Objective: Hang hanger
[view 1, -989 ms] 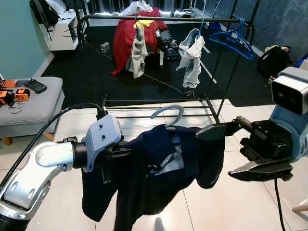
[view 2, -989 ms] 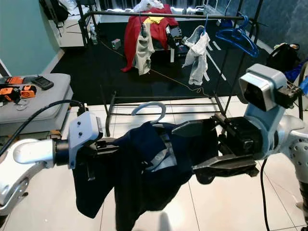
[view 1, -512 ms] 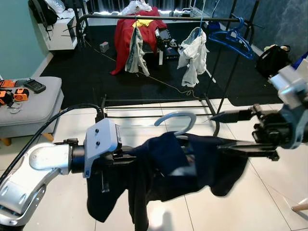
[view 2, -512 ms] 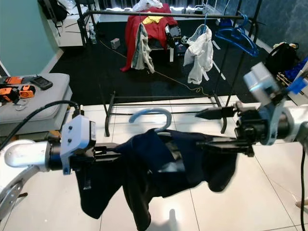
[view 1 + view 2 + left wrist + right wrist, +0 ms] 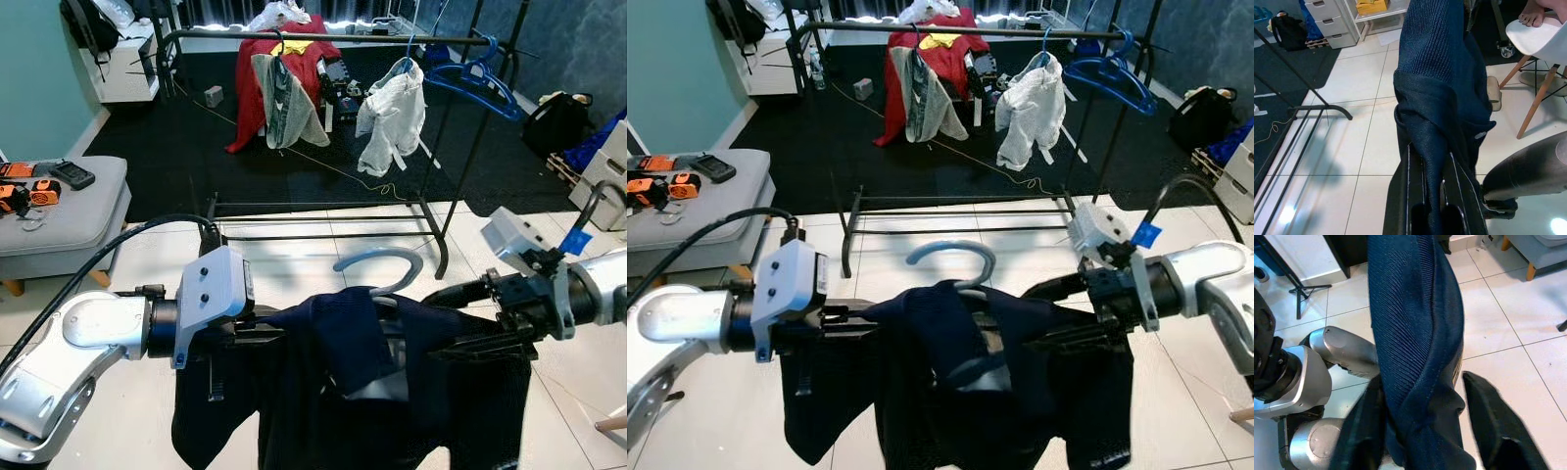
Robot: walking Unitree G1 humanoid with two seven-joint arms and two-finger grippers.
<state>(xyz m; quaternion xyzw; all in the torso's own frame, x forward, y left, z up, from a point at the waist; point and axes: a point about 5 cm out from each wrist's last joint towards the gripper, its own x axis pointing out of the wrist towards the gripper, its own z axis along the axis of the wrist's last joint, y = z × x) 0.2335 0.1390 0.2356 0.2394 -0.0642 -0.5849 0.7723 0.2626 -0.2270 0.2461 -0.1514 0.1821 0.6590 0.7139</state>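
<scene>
Two grippers share one load in the left eye view: a navy garment (image 5: 392, 392) draped on a pale blue hanger (image 5: 380, 270), held up short of the black clothes rail (image 5: 323, 39). The left gripper (image 5: 257, 331) clamps the cloth's near shoulder. The right gripper (image 5: 468, 318) has turned partway during the last second, its camera block now on top, and the cloth that was bunched between the arms has spread wider and hangs lower. That reads as the carry settling, with the hook free and upright, ready to be lifted to the rail.

In the right eye view the rail carries a grey garment (image 5: 940, 54), a white shirt (image 5: 1029, 108) and empty blue hangers (image 5: 1112, 73) beyond the load.

The left wrist view shows the black fingers (image 5: 1462, 196) pinched together on a fold of navy knit.

The right wrist view shows its fingers (image 5: 1496, 431) spread apart, cloth lying between them.

No brand or writing is legible anywhere.
</scene>
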